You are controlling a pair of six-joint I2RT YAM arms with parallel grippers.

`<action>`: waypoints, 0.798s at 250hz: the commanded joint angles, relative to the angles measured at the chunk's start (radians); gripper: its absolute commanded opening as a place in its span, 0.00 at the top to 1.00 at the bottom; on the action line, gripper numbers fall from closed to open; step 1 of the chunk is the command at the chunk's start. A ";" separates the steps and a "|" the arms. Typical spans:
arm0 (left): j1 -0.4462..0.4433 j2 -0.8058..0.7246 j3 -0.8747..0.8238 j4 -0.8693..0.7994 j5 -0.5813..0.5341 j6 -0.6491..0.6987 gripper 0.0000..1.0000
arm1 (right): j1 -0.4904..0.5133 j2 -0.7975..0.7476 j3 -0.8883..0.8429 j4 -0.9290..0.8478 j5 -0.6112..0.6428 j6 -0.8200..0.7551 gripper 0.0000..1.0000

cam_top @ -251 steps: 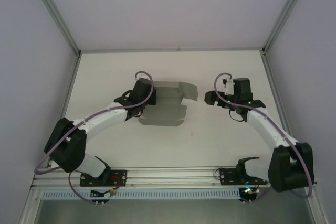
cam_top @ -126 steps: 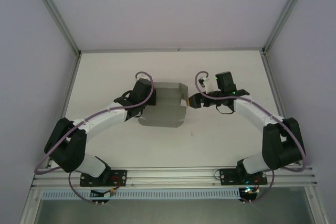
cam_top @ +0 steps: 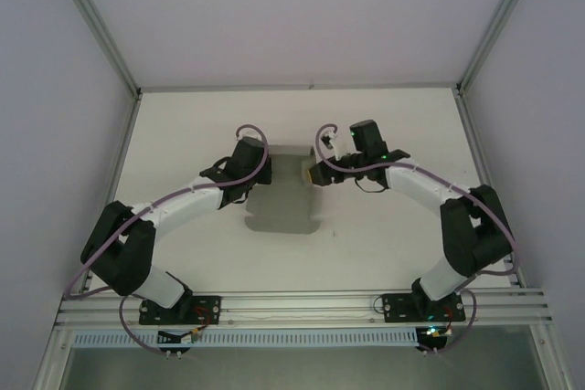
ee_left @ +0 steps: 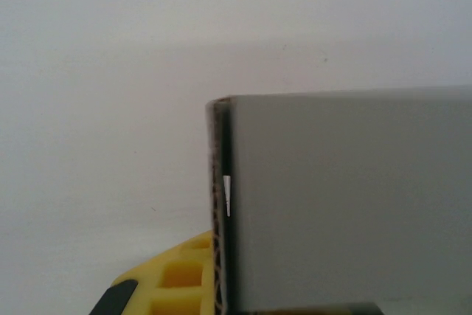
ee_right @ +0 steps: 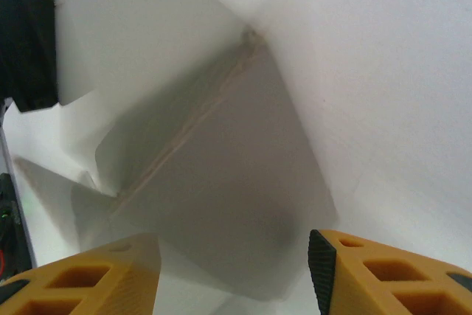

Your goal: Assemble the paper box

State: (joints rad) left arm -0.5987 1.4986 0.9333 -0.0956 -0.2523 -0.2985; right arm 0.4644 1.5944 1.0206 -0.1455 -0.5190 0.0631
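Note:
The paper box [cam_top: 279,203] is a grey cardboard sheet lying partly folded at the middle of the white table. My left gripper [cam_top: 262,173] is at its left side, shut on an upright grey wall [ee_left: 346,197]. One yellow finger [ee_left: 169,278] presses that wall's corrugated edge, and the other finger is hidden behind the panel. My right gripper [cam_top: 315,173] is at the box's right side, open. In the right wrist view a raised grey flap [ee_right: 221,175] leans away just ahead of the right gripper's [ee_right: 232,256] spread fingers.
Bare white table [cam_top: 393,235] lies to the right and in front of the box. Pale enclosure walls with aluminium posts [cam_top: 119,70] ring the table. A metal rail [cam_top: 302,303] carrying both arm bases runs along the near edge.
My right gripper has swung left to the box, and the box's right flaps have folded up and over, so the sheet looks narrower. The left arm has held still.

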 commanded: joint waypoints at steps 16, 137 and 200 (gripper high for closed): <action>-0.008 0.003 0.006 0.033 0.048 -0.012 1.00 | 0.026 0.034 0.054 0.050 0.076 -0.003 0.47; -0.016 0.019 0.039 0.017 0.049 -0.068 1.00 | 0.183 0.096 0.054 0.204 0.785 0.179 0.79; -0.030 0.073 0.097 -0.052 0.000 -0.155 1.00 | 0.247 0.195 0.126 0.158 1.246 0.333 1.00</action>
State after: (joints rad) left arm -0.6144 1.5585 0.9726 -0.1291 -0.2588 -0.3748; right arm 0.7010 1.7504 1.0756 0.0219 0.4110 0.2581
